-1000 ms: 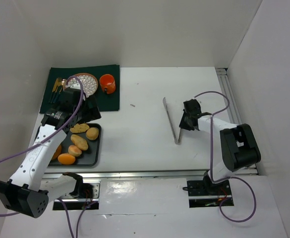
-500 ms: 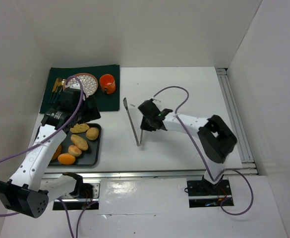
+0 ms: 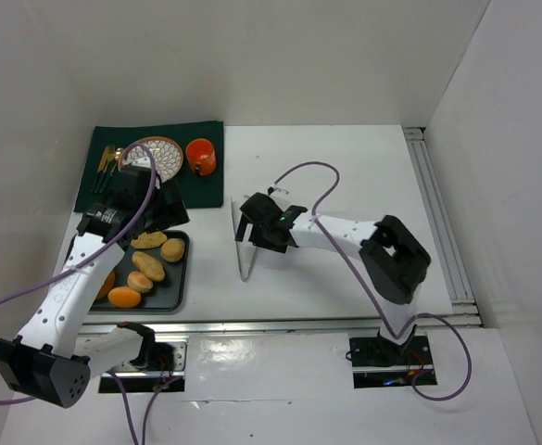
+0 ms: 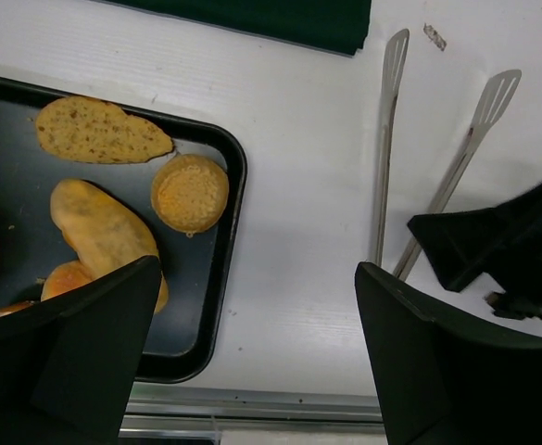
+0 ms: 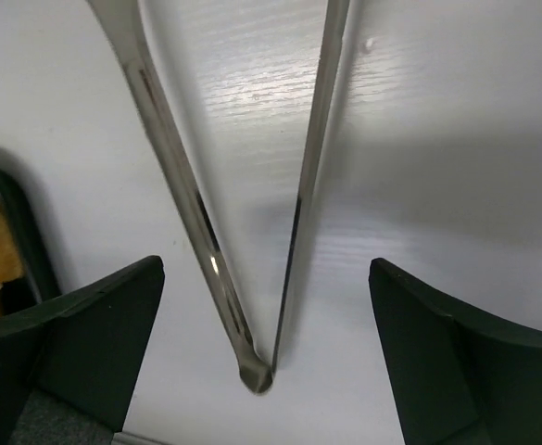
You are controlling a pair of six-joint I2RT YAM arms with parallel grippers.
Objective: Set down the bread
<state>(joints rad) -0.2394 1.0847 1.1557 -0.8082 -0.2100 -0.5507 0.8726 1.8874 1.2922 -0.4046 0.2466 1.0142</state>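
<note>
Several golden-tan pieces of bread [image 3: 148,266] lie on a black tray [image 3: 185,278] at the left. In the left wrist view a round roll [image 4: 190,192], a flat seeded piece [image 4: 99,132] and an oval roll [image 4: 99,232] show. My left gripper [image 3: 164,209] [image 4: 257,352] hangs open over the tray's right edge, with nothing between its fingers. My right gripper [image 3: 255,227] [image 5: 266,269] stands open at mid-table. Metal tongs [image 3: 239,236] [image 5: 257,371] lie spread in a V on the table between its fingers, touched by neither.
A dark green mat [image 3: 206,185] at the back left carries an orange mug [image 3: 201,156], a patterned plate [image 3: 166,156] and cutlery [image 3: 107,162]. White walls close in the table. A metal rail [image 3: 433,204] runs along the right side.
My right arm has carried the tongs from the right side leftward to mid-table and has opened; the tongs now lie spread apart. The left arm has not moved.
</note>
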